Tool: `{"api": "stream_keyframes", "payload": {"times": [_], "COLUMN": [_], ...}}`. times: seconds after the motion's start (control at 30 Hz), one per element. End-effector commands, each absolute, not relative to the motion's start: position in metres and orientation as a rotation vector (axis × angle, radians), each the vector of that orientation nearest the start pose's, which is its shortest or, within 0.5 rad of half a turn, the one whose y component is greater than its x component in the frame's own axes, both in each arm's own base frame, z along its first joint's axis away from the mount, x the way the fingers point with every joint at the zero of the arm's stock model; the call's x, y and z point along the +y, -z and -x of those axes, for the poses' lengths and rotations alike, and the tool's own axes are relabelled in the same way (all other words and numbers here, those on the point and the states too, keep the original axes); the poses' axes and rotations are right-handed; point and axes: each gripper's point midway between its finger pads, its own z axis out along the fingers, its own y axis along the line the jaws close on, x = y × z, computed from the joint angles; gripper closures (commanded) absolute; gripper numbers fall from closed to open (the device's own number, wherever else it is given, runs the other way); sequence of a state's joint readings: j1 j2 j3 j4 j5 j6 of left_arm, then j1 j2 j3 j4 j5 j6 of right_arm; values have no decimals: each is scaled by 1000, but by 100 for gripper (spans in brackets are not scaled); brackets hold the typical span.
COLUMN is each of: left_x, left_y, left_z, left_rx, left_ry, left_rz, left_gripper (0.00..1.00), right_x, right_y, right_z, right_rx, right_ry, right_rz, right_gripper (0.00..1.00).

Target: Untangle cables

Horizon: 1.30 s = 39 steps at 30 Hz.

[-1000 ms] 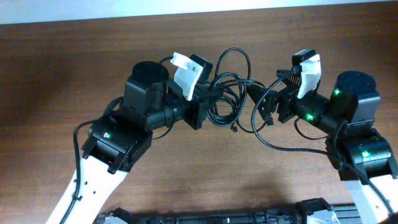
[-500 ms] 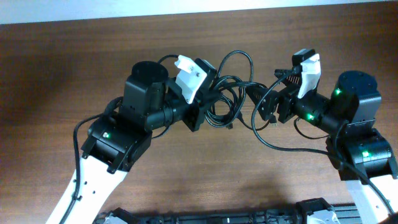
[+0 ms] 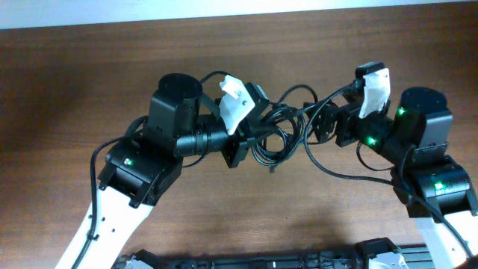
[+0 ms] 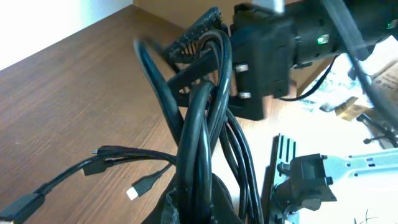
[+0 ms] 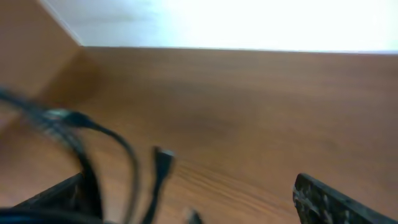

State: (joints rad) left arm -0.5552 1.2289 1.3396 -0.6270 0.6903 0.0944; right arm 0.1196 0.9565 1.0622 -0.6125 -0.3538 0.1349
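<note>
Jaws of the left gripper (image 3: 258,127) clamp the cables (image 3: 287,118), lifted above the tabletop (image 3: 89,67) toward the right gripper (image 3: 326,121). From the left wrist, the bundle climbs between them. The right wrist view is blurred: jaws apart, cords at one side.

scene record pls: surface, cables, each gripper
surface: brown wooden table
cables: black tangled cables strung between the two grippers; plug ends hang loose
left gripper: left gripper shut on cables
right gripper: right gripper open, cables passing between its fingers
</note>
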Motion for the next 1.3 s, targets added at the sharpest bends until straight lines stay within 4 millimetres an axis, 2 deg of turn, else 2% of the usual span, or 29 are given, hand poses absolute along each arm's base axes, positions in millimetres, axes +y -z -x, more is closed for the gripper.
{"api": "stream_keyframes", "payload": {"times": [0.0, 0.2, 0.43, 0.9, 1.07, 1.23, 1.27], "left_x": [-279, -255, -243, -209, -209, -209, -209], "left_y": [-365, -370, -376, -350, -350, -350, -350], "left_z": [-223, -241, -232, -259, -259, -259, -259], "left_rx": [1681, 1718, 1637, 1826, 1825, 1825, 1825], "left_ry": [1005, 813, 700, 426, 432, 433, 433], "left_rz": [-1166, -1066, -1142, -1020, -1023, -1022, -1022], "left_gripper": [100, 100, 100, 100, 100, 100, 100], "right_x": [54, 22, 1, -25, -21, 6, 16], "right_y": [-286, -273, -269, -271, -269, -261, -260], "right_z": [-308, -304, -299, -295, -295, -294, -293], "right_rx": [2136, 2188, 2204, 2191, 2202, 2249, 2257], "right_ry": [-262, -54, 80, 260, 231, 71, 23], "right_rz": [42, -67, -130, -200, -178, -68, 6], "right_gripper": [1, 1, 1, 1, 1, 1, 1]}}
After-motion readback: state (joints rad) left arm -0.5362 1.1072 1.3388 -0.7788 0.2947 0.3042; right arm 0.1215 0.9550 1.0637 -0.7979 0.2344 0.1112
